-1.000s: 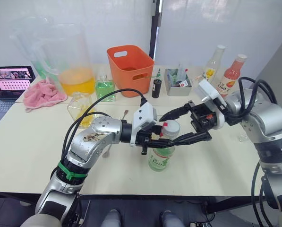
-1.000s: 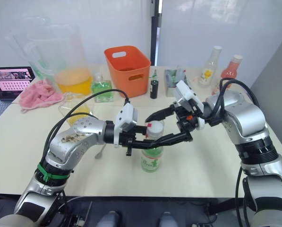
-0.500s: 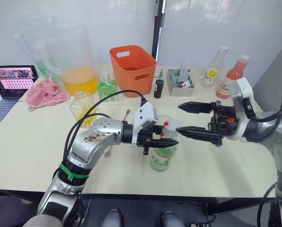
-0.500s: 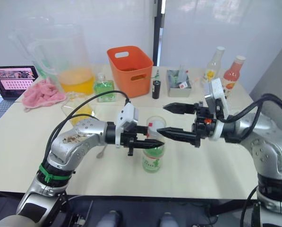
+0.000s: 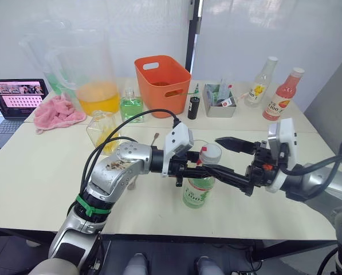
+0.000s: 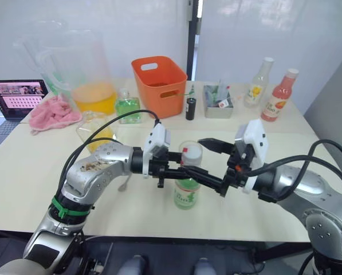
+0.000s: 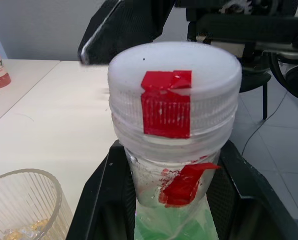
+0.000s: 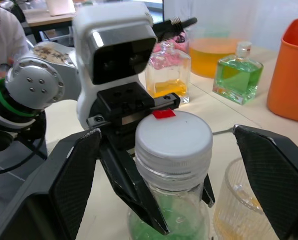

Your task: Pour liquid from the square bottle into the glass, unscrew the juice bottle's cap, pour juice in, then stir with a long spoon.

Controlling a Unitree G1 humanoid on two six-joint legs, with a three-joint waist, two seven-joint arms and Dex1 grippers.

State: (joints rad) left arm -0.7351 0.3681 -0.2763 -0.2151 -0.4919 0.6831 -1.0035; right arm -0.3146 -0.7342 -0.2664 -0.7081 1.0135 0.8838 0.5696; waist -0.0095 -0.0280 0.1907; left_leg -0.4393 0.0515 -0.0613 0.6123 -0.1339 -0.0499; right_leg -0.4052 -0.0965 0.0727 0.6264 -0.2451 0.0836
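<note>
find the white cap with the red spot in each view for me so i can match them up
Left eye view: the cap sits centre, on the juice bottle.
Right eye view: centre too.
Left wrist view: upper middle.
Right wrist view: centre.
Shared landmark: the glass, close beside the bottle; its rim shows at and.

Silver-grey rounded metal arms, looping black cables, green band on left forearm, white camera blocks at wrists, black tapered fingers [image 5: 228,175], speckled left elbow
</note>
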